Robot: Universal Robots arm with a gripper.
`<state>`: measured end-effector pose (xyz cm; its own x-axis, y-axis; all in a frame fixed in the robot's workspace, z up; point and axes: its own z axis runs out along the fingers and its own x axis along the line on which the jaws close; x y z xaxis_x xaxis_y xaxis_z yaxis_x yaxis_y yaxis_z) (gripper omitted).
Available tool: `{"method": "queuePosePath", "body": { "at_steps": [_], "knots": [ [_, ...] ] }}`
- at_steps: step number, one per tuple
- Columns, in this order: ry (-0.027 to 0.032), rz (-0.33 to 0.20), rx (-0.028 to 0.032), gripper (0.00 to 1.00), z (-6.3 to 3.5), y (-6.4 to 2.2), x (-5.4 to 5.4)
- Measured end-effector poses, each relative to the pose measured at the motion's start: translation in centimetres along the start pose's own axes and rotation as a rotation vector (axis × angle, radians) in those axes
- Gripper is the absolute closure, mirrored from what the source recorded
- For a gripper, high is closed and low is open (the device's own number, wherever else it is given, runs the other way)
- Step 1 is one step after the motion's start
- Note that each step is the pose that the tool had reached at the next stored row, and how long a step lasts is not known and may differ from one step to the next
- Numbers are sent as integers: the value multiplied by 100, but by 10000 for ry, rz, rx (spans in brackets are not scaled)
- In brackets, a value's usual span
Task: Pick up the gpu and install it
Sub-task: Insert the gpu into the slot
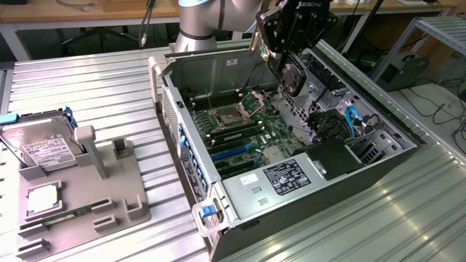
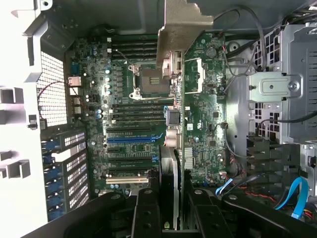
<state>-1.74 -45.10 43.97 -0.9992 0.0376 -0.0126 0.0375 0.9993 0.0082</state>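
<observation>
Gripper (image 1: 285,54): clamped on the gpu (image 1: 291,76), pinching the thin card across its two faces. Holds it on edge at the upper middle of the exterior view, above the open computer case (image 1: 182,98). Fan face turned toward the camera, pale bracket (image 1: 255,42) jutting toward the exterior view's left.

From the wrist, seen edge-on between the black fingers (image 2: 146,213), reaching out over the motherboard (image 2: 208,124) with the bracket at the far end.

Judged as pickup done and seating not yet done: carrying and lining up over the board. Appears to hang clear of the expansion slots (image 1: 234,154), which lie lower, near the middle of the exterior view. Hard to tell how far above the board.

Probably calls for squaring the card's lower edge along one long slot, with the bracket meeting the case's rear wall. Then a straight, even press down, with no twist in the grip. Also needs care around the loose cables (image 1: 353,123) at the exterior view's right.
</observation>
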Motion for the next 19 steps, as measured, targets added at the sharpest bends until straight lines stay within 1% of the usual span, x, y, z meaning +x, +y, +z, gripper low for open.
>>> {"method": "queuePosePath", "body": {
  "at_steps": [4, 8, 10, 13, 16, 19],
  "knots": [
    [3, -315, -4, 73, 0, 0, 1],
    [7, -779, -10, 73, 0, 0, 4],
    [11, -1339, -17, 73, 0, -1, 7],
    [16, -1831, -23, 73, 0, 0, 8],
    [21, -2477, -31, 73, 0, -1, 10],
    [24, -2853, -36, 73, 0, -1, 10]
  ]
}}
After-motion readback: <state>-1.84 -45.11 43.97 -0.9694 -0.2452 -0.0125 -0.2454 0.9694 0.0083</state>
